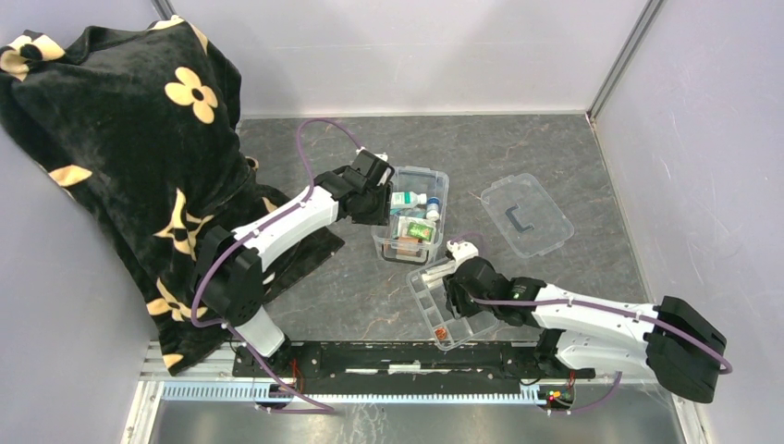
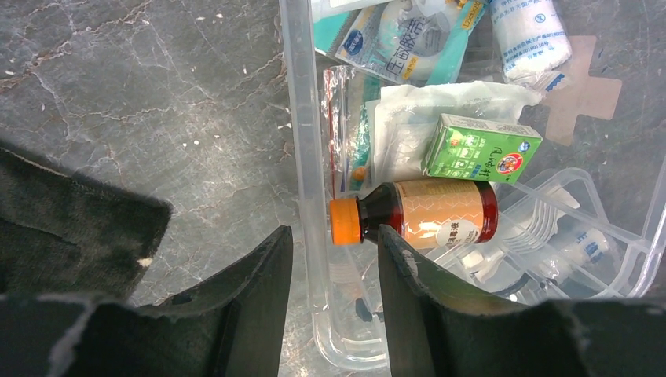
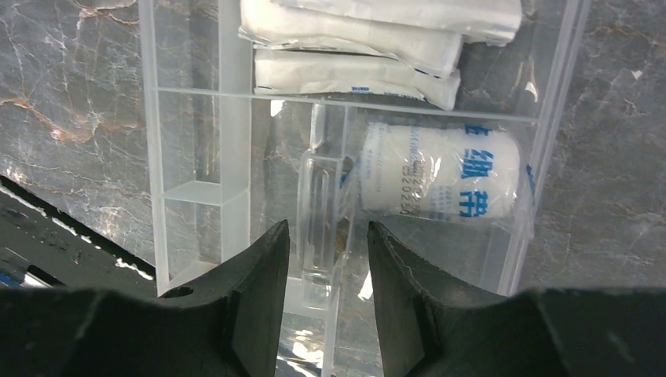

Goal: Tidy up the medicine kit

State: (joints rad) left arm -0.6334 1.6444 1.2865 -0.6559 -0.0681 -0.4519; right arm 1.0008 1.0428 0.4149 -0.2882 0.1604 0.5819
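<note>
A: Where's the medicine kit (image 1: 445,205)?
B: Mid-table, upright, lid off. Inside we see a brown bottle (image 2: 440,212) w/ orange cap lying flat, a green box (image 2: 479,147) just beside it & a gauze roll (image 2: 526,31) further in.
A: Left gripper (image 2: 334,259)?
B: At the kit's left wall. Jaws approx half open, one finger outside the wall, the other inside by the bottle cap. We see gaps both sides, nothing clamped.
A: Right gripper (image 3: 328,251)?
B: Over the divided tray (image 1: 430,301), which sits just on the near side of the kit. Jaws partway open, straddling the tray's clear middle tab (image 3: 322,204). Thin gap each side, so we see no grip. Tray holds a wrapped bandage roll (image 3: 440,181) & white packets (image 3: 353,39).
A: Other bits?
B: Flat clear lid (image 1: 527,215) right of the kit, apart from it. Black flowered blanket (image 1: 111,139) left of the kit.
</note>
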